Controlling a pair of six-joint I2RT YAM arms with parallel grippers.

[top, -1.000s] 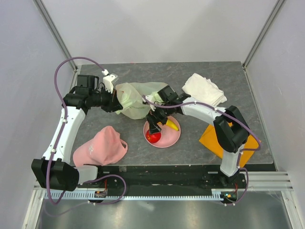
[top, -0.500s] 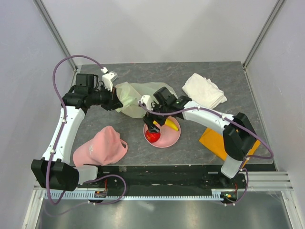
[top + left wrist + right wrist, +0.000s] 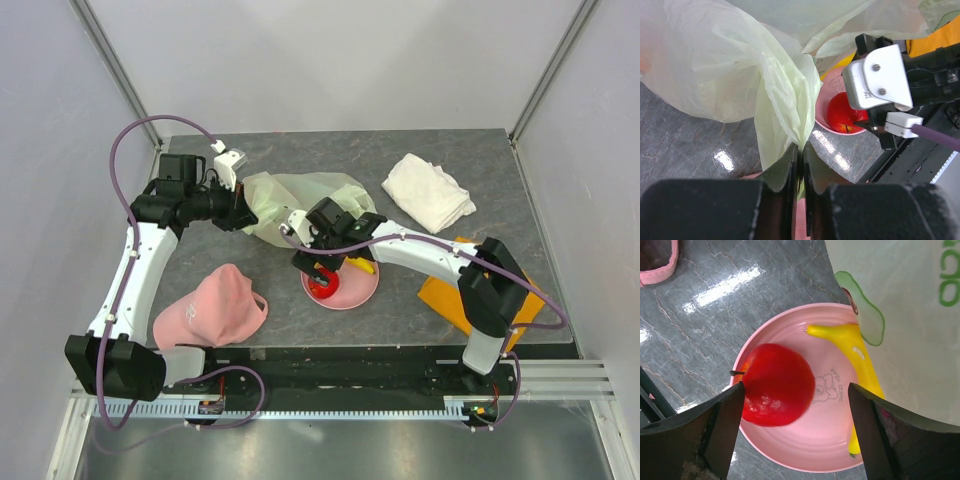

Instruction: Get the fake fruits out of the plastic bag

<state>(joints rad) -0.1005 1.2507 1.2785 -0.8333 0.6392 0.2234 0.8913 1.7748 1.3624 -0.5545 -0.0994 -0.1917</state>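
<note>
Apple [image 3: 777, 385] and banana [image 3: 855, 355] fill the plate [image 3: 810, 450] below splayed right gripper [image 3: 796, 390]; left gripper [image 3: 801, 150] pinches bag [image 3: 715, 60] edge.

A grey marbled tabletop [image 3: 330, 150] carries 4 loose items. A round pink plate [image 3: 362, 291] sits near its middle; the right wrist view shows concentric ridges and a faint printed bear with small lettering on the plate's floor [image 3: 832, 388]. A pink cap [image 3: 212, 312] lies at the near left, brim toward the front edge. A crumpled white cloth [image 3: 428, 190] rests at the far right, well apart from the plate. An orange cloth [image 3: 440, 290] lies flat at the near right, only partly in view.
</note>
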